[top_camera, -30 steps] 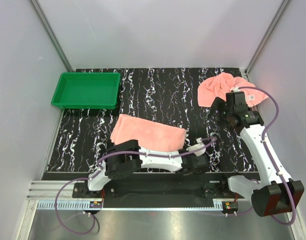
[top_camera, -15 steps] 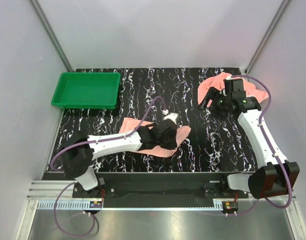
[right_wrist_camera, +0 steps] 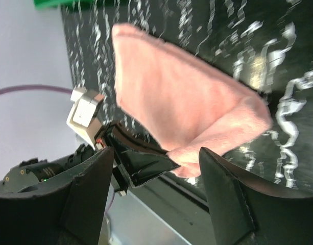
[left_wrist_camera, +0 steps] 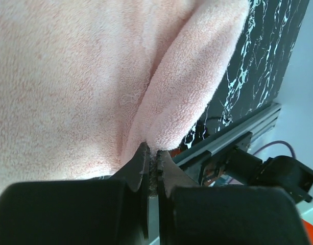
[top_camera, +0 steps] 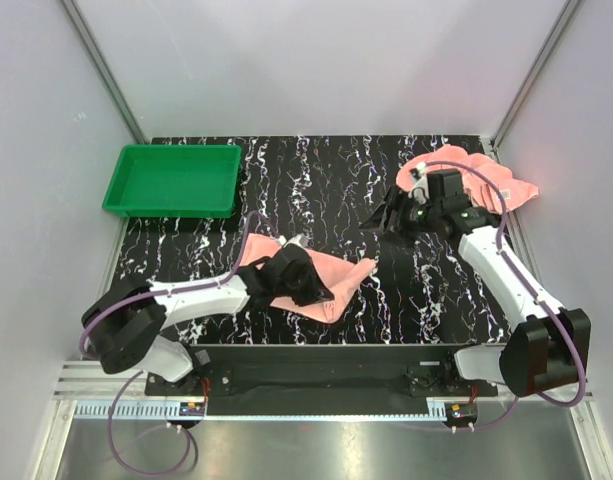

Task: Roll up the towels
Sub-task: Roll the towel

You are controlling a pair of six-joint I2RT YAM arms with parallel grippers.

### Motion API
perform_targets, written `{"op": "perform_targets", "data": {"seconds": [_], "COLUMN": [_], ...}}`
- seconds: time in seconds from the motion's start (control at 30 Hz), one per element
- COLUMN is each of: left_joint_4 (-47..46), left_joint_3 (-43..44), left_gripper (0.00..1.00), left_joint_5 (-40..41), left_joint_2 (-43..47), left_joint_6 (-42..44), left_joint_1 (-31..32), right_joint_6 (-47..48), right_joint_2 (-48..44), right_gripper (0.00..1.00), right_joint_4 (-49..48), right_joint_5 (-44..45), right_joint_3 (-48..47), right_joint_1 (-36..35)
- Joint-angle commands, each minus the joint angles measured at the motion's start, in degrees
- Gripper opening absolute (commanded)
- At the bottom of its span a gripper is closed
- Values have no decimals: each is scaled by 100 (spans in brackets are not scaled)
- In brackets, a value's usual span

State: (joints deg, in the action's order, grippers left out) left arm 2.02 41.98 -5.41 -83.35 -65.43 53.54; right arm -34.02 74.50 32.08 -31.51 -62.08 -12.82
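Salmon towels both lie unrolled: near towel (top_camera: 336,280) spread on the bench (top_camera: 316,180), its edge clamped in the left hand (left_wrist_camera: 152,158); far towel (top_camera: 466,165) crumpled at the back-right corner, right hand (top_camera: 381,216) apart, empty.

Bright, even light; soft shadows; right wrist view motion-blurred.

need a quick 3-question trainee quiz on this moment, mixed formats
1. True or false: the left tool is shut on a fold of the near towel.
2. Where does the other towel lie? A) on top of the near towel B) back right corner of the table C) in the right tool
3. Fill in: the right tool holds nothing; its jaws stand ____.
Key: 1 true; 2 B; 3 open.
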Motion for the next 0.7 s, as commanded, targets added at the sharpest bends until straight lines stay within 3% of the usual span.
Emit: {"op": "perform_targets", "data": {"seconds": [0.0, 0.1, 0.27, 0.5, 0.67], "left_joint_4": [-396, -492, -659, -554, -554], "left_joint_3": [-364, -794, -1516, -2000, -2255], "left_gripper": [0, 0, 0, 0, 0], "left_joint_5": [188, 426, 883, 1288, 1411], "left_joint_2": [398, 643, 1154, 1629, 1769], "left_joint_6": [-778, -1173, -1894, -2281, -2518], "left_joint_1": [-28, -28, -28, -28, -19], "right_joint_6": [-428, -666, -878, -1098, -1142], "right_joint_2": [-15, 82, 82, 389, 741], "right_gripper": [75, 72, 51, 45, 34], "right_joint_4": [-902, -1352, -1871, -2460, -2750], "right_joint_5": [-383, -400, -567, -602, -514], "right_joint_3": [433, 750, 1075, 1392, 1594], "right_joint_1": [-369, -581, -748, -1142, -1408]}}
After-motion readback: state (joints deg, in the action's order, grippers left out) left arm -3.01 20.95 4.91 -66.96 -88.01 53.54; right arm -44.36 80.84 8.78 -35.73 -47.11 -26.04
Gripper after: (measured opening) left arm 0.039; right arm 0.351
